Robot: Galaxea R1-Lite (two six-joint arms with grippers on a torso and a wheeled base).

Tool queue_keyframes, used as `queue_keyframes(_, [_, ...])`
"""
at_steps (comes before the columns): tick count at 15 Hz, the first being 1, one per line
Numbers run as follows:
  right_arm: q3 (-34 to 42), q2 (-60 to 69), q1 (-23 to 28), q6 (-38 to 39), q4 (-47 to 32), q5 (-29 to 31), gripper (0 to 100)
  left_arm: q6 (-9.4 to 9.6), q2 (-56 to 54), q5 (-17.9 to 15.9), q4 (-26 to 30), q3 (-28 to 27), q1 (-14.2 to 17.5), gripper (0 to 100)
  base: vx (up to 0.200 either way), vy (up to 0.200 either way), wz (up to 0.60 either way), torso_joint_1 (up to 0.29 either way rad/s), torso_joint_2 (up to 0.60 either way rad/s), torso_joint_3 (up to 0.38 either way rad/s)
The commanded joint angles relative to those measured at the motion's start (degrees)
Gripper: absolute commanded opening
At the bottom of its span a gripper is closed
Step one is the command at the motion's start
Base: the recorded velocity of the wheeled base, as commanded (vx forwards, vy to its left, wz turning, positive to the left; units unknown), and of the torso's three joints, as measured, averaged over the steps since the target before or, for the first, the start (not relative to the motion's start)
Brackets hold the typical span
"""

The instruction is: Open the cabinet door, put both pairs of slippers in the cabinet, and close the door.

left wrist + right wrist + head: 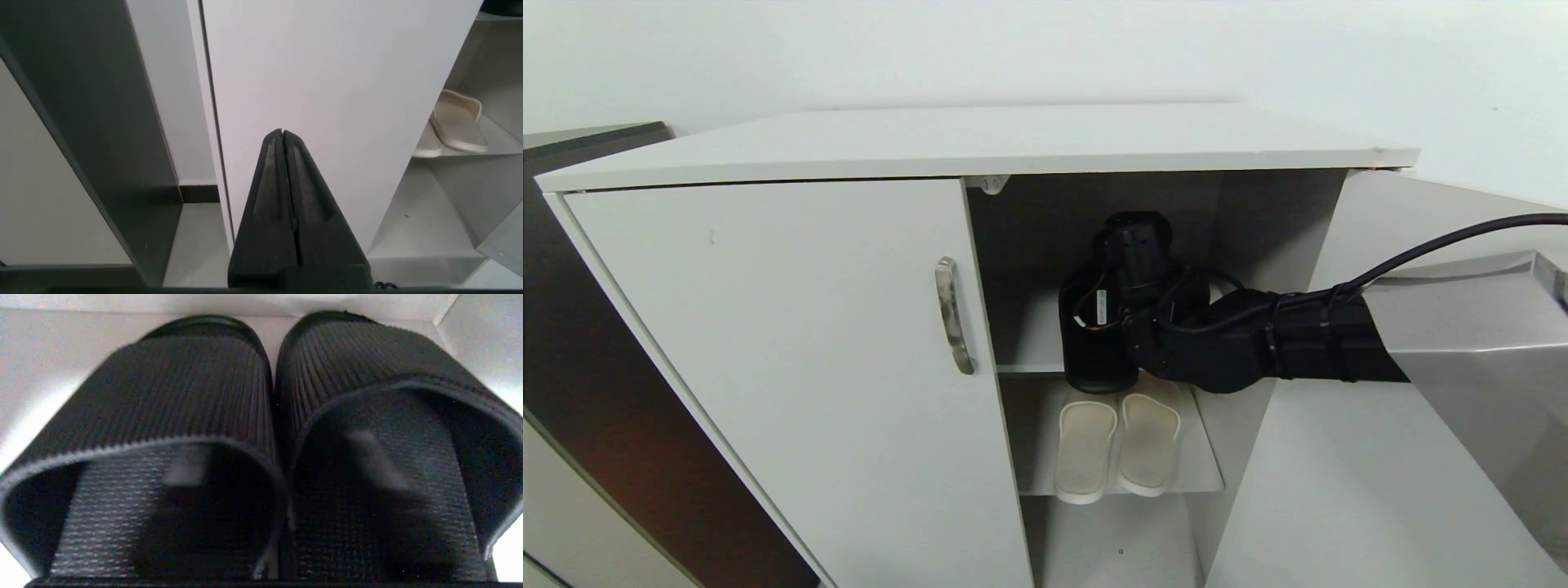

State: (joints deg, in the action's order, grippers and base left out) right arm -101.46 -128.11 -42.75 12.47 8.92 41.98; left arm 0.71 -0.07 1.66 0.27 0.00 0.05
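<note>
Up close, right fingers (186,469) sit one under each strap of the black slippers (188,384); left fingers (274,188) pressed together.

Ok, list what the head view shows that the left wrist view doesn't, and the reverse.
Head view, not left wrist: the right arm extended in beside the black slippers, the door handle, the cabinet top. Left wrist, not head: the left gripper, fingers shut, and the floor. Both: the white slippers on the lower shelf and the closed door.
</note>
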Motion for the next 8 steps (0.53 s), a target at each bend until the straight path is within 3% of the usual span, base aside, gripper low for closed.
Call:
queue_keyframes(1, [2.1,1.8,-0.6,0.1,0.1,0.2,100,0.0,0.1,0.0,0.0,0.0,0.0,0,0.0,0.0,0.0,0.0,0.0,0.0])
queue_keyframes(5, [10.5,8.2,-1.5,0.4,1.5,2.0,100,0.0,0.1,0.1,0.0,0.0,0.0,0,0.0,0.0,0.0,0.0,0.0,0.0])
queue_keyframes(8, [20.8,13.9,-3.6,0.1,9.4,2.0,100,0.0,0.1,0.0,0.0,0.0,0.0,0,0.0,0.0,0.0,0.0,0.0,0.0])
